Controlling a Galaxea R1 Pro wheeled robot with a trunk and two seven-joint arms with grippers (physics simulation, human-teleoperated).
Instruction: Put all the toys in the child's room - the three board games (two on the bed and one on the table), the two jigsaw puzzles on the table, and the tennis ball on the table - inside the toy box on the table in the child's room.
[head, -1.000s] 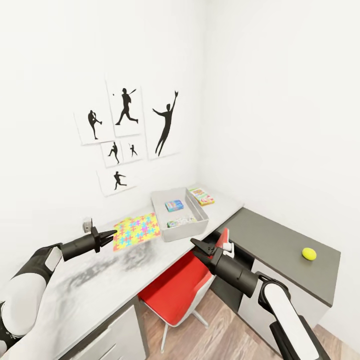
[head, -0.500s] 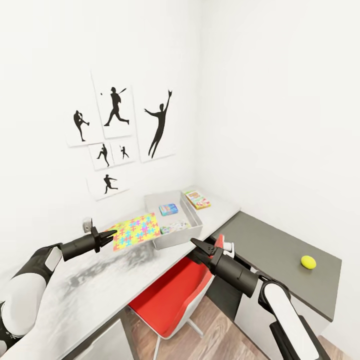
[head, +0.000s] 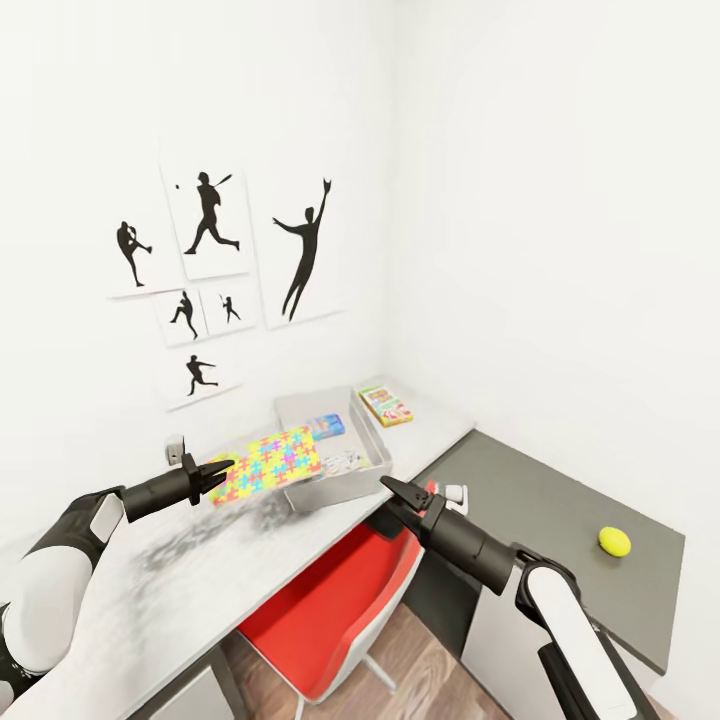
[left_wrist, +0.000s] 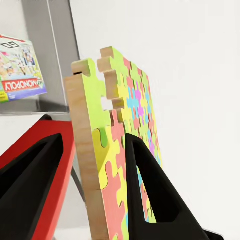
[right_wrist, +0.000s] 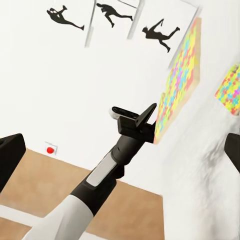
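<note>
Up front in the head view, the left gripper is closed on the near edge of a jigsaw puzzle, holding the mat lifted off the table, its far edge reaching over the near rim of the toy box. Beyond the gripper, inside the box, lie a blue board game and a white-green one; past the box, an orange-green board game rests on the white top. The right gripper hangs over the red chair, off to the right of the left one, its fingers wide open with nothing between them. Far to its right the tennis ball sits on the dark grey wing of the table. Framed silhouettes of ball players hang on the wall.

Next, the left wrist view: the two black fingers clamp the puzzle's wooden-edged corner, one on each face. Just beyond it a white-green Monopoly box leans in the grey box, and the red chair is below.

Lastly, the right wrist view: the left gripper grips the tilted puzzle, and a second puzzle lies on the white top beyond. The right gripper's own fingertips sit wide apart at the frame edges, empty.
</note>
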